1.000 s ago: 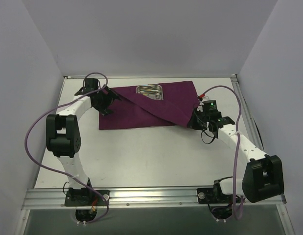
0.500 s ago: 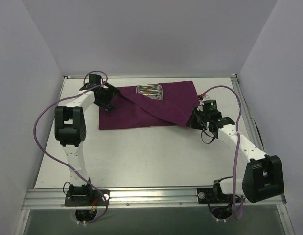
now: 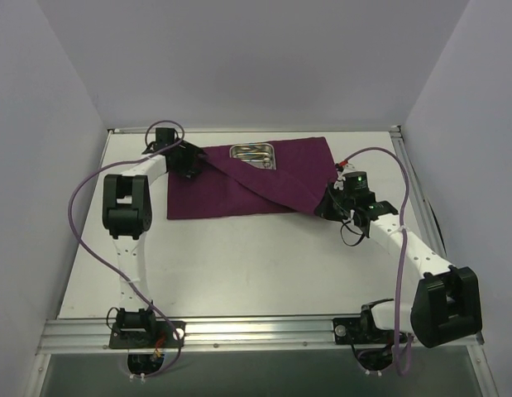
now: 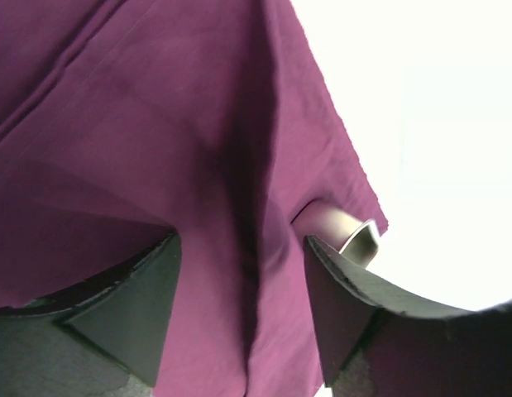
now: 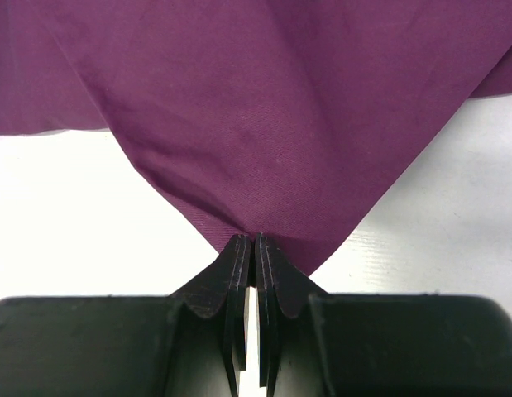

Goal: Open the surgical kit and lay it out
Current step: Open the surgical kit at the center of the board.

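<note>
The dark magenta cloth wrap (image 3: pixel 231 186) lies spread at the back of the table, with its right flap folded over diagonally. The small steel tray (image 3: pixel 253 154) sits on its far edge with thin silver instruments inside, too small to tell apart. My left gripper (image 3: pixel 194 160) is at the cloth's far left corner. In the left wrist view it (image 4: pixel 239 306) is open, with a raised fold of cloth (image 4: pixel 198 149) between the jaws and a small metal cup just beyond. My right gripper (image 3: pixel 328 207) is shut on the flap's corner (image 5: pixel 264 165), pinched at the fingertips (image 5: pixel 239 248).
The white table (image 3: pixel 239 256) is walled on three sides by pale panels. A metal rail (image 3: pixel 256 331) with both arm bases runs along the near edge. Purple cables loop off both arms, left (image 3: pixel 78 223) and right (image 3: pixel 398 207).
My left arm has swung its elbow rightward, and its gripper has shifted right and slightly farther back onto the cloth's far left corner. The right gripper has stayed in place, holding the flap corner.
</note>
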Controlling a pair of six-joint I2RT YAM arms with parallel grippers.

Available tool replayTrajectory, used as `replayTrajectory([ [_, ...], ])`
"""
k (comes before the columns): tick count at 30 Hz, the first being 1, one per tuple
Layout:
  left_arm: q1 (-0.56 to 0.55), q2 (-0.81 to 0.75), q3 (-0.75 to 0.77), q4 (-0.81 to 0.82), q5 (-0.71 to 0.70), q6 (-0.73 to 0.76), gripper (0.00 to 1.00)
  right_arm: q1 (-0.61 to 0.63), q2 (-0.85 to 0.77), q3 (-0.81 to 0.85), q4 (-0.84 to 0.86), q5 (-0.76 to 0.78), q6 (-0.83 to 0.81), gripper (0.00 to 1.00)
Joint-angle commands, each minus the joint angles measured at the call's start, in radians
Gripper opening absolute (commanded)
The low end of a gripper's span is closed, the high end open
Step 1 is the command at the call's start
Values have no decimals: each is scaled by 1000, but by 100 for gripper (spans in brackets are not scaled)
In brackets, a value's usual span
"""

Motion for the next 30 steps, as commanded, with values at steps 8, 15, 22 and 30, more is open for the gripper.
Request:
replayTrajectory([
  [8, -6, 52, 105, 122, 29, -21, 23, 7, -51, 1, -11, -2, 24, 0],
  [15, -18, -196, -172, 195, 23, 27, 2, 6, -79, 9, -26, 60, 94, 0],
  [22, -26, -525, -513, 254, 113, 89, 2, -8, -126, 57, -121, 185, 153, 0],
  [30, -60, -895, -802, 89, 170, 140, 3, -57, -180, 115, -294, 309, 164, 0],
])
